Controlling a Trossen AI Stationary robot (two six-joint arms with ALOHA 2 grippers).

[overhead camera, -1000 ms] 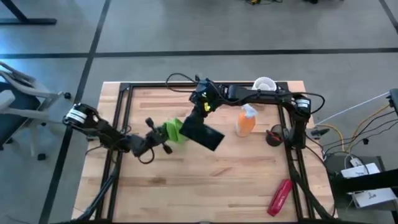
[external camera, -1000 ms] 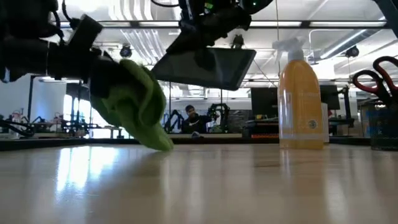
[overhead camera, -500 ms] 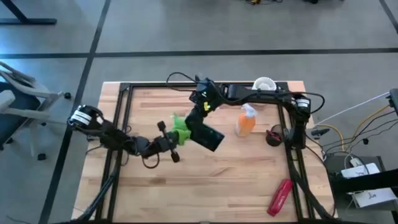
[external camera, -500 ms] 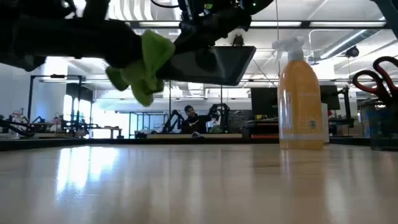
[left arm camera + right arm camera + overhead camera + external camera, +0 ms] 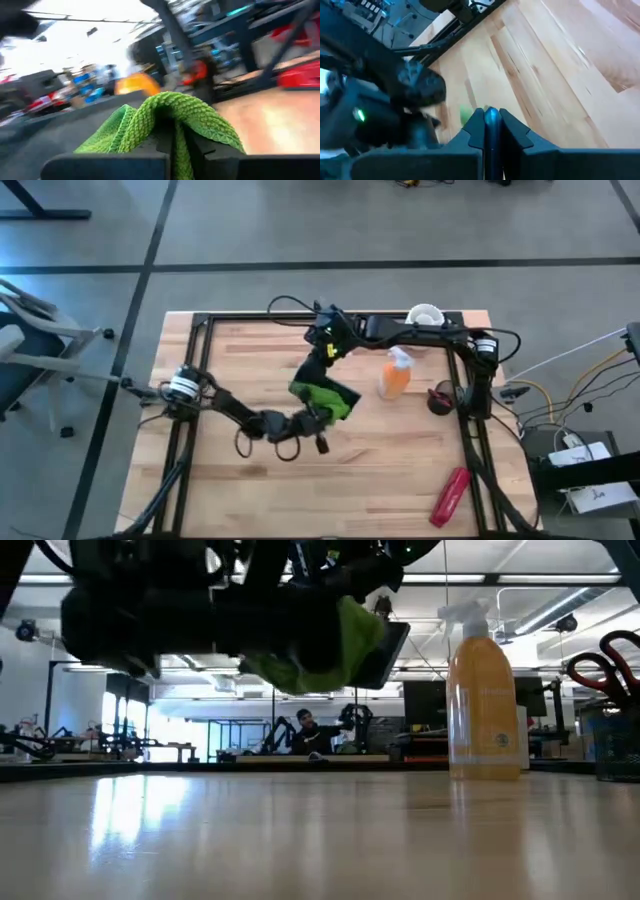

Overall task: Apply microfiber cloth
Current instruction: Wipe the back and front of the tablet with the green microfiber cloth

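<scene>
High view: left gripper is out over the middle of the table, fingers clamped on the microfiber cloth. Cloth is bunched, sitting on top of the dark flat device, covering most of its face.

Right gripper comes in from the far side of the table and is pinching that device by its far edge. Right wrist view shows both fingers closed on the thin dark edge, with a sliver of green just past it.

Low view: device is held up off the tabletop, tilted, and the cloth is pressed against its face; nothing touches the wood below. The left arm's dark bulk fills the upper left of that view.

Left wrist view: cloth folded in a hump between the two dark fingers, its green weave sharp and the background smeared.

Other stuff on the table:
- orange spray bottle, upright, just to the right of the device, not touching it
- white cup at the far edge
- dark cup with red-handled scissors near the right rail
- red cylinder-ish object lying at the near right corner

Person seated far back in the room, seen in the low view, well clear of the table.
</scene>
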